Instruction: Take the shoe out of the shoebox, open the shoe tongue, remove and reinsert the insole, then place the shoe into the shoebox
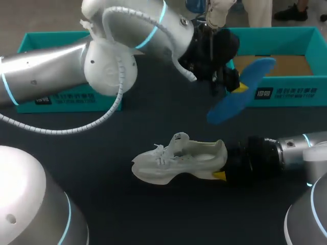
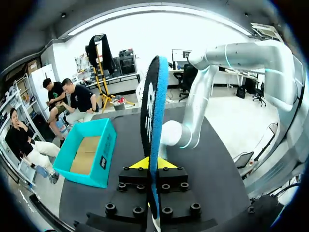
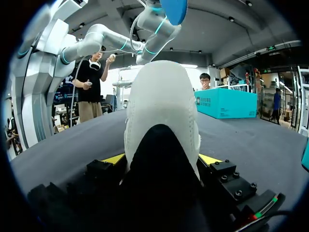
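Observation:
A white shoe (image 1: 176,161) stands upright on the dark table, toe to the left. My right gripper (image 1: 223,166) holds its heel; in the right wrist view the heel of the shoe (image 3: 161,101) fills the gap between the yellow fingertips (image 3: 114,158). The blue insole (image 1: 239,94) hangs in the air above and to the right of the shoe. My left gripper (image 1: 236,86) is shut on it, with the insole (image 2: 153,106) standing on edge between the fingers of the left gripper (image 2: 153,163). The open teal shoebox (image 1: 306,35) stands at the back right.
A second teal box part (image 1: 30,43) sits at the back left, partly behind my left arm (image 1: 107,56). Bare dark table (image 1: 127,214) lies in front of the shoe. The right arm (image 1: 286,150) lies low along the table.

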You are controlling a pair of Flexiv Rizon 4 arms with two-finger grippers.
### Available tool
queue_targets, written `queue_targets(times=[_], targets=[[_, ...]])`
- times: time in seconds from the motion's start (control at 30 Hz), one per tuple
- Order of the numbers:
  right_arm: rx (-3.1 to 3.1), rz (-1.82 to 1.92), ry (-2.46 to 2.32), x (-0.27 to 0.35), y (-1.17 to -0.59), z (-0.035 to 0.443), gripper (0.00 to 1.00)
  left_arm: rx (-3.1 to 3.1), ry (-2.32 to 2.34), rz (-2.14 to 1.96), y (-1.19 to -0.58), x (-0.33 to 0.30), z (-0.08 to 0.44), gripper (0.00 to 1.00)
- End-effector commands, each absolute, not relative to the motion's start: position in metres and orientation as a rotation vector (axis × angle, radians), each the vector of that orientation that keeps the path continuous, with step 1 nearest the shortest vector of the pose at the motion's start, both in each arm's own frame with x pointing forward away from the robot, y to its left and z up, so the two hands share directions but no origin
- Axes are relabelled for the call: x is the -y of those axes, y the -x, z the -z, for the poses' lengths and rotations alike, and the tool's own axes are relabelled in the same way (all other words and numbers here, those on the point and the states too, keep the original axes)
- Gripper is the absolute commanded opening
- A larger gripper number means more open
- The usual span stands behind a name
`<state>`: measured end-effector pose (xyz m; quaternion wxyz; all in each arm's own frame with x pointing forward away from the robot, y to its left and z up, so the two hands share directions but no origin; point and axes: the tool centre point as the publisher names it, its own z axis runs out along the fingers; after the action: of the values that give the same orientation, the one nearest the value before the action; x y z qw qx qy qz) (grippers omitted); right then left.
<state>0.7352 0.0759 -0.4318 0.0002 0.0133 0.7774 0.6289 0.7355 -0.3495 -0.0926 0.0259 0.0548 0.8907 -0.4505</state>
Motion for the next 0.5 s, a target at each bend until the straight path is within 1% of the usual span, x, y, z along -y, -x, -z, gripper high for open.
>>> queue_targets(times=[0.03, 0.23, 0.5], targets=[[-2.444, -1.973, -0.043, -0.077, -0.736, 0.436, 0.0, -2.716, -0.187, 1.55, -0.749, 0.299, 0.051, 0.0], [-2.444, -1.973, -0.043, -0.077, -0.736, 0.436, 0.0, -2.652, -0.118, 1.676, -0.769, 0.264, 0.017, 0.0], [-2.444, -1.973, -0.043, -0.077, -0.736, 0.436, 0.0, -2.698, -0.017, 1.788, -0.786, 0.217, -0.006, 0.0]])
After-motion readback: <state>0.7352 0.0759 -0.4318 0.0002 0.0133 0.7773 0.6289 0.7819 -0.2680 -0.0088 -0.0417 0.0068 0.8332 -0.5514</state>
